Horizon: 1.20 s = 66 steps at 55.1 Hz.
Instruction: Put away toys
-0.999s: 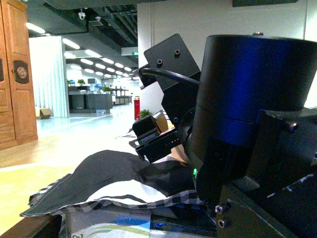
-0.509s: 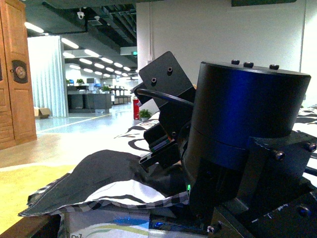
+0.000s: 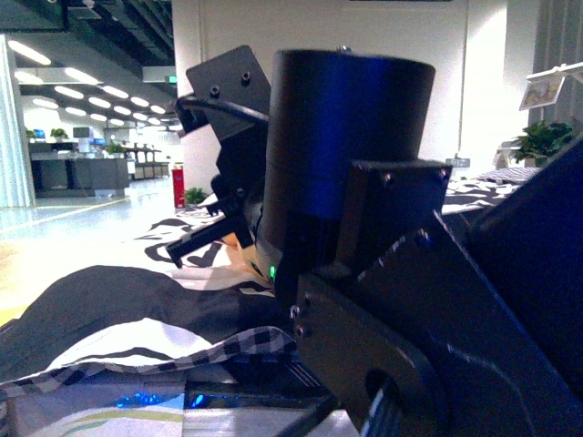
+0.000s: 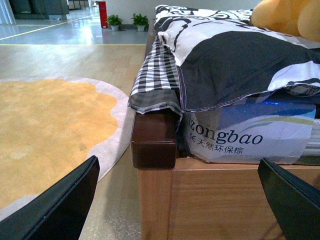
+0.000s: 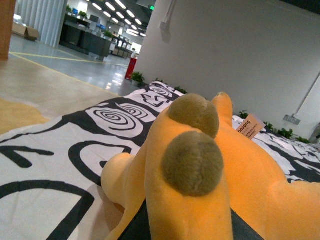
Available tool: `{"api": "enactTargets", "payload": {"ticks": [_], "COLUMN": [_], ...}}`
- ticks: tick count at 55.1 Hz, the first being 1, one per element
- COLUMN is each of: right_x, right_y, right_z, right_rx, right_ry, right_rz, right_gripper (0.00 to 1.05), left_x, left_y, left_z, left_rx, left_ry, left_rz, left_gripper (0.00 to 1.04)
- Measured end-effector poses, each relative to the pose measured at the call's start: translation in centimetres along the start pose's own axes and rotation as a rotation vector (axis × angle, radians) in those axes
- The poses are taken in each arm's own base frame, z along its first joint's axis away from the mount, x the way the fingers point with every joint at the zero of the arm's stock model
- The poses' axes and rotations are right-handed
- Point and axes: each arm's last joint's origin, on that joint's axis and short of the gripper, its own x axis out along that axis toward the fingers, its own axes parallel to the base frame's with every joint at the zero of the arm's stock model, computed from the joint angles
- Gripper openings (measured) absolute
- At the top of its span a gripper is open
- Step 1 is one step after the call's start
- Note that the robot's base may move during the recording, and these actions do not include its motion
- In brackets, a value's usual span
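You are working the pickup, as I judge it. The plush toy (image 5: 200, 165) is lying on the black-and-white duvet (image 5: 60, 150) right in front of the right end effector (image 3: 202, 244). It is so close that it is filling the right wrist view, with its brown-tipped ears nearest and its paper tag (image 5: 248, 125) on the far side. The jaws are barely showing in that view, and the right arm (image 3: 346, 137) is blocking most of the front view, so I cannot tell whether that end effector is released or clenched; check this before you commit. Aim for the rounded body behind the ears rather than an ear or limb, since soft stuffing is likely to squash and slip out of a shallow pinch. Take care not to gather the duvet underneath. The left end effector (image 4: 177, 162) is hanging released, its 2 fingers spread wide, facing the wooden corner post (image 4: 154, 140) of the bed. The toy is lying well beyond it, up on the bed. Leave that end effector clear of the frame.
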Motion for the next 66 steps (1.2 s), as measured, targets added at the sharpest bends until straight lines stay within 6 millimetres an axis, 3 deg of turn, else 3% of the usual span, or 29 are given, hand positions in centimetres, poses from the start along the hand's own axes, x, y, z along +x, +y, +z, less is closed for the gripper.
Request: {"api": "enactTargets", "payload": {"ticks": [20,30,37,54,66], "right_x": [3.0,4.0,3.7,-0.6,-6.7], "right_y": [-5.2,-9.1,-13.2,-21.1,-26.1], "right_z": [1.2,2.8,4.4,6.8,8.1], "right_rx": [0.102,0.122,0.141,0.195,0.251], "right_ry": [-0.048,-0.094,-0.137,-0.201,-0.217], "right_rz": [-0.019,-0.043,-0.053,-0.025,-0.011], "right_gripper": [0.07,0.07,0.07,0.07,0.07], "left_x": [0.0,0.0,0.0,0.0,0.0], "left_y": [0.0,0.0,0.0,0.0,0.0], "left_z": [0.0,0.0,0.0,0.0,0.0], "left_rx": [0.000,0.000,0.000,0.000,0.000], "left_ry": [0.000,0.000,0.000,0.000,0.000], "left_rz": [0.000,0.000,0.000,0.000,0.000], "left_gripper": [0.98,0.98,0.98,0.98,0.98]}}
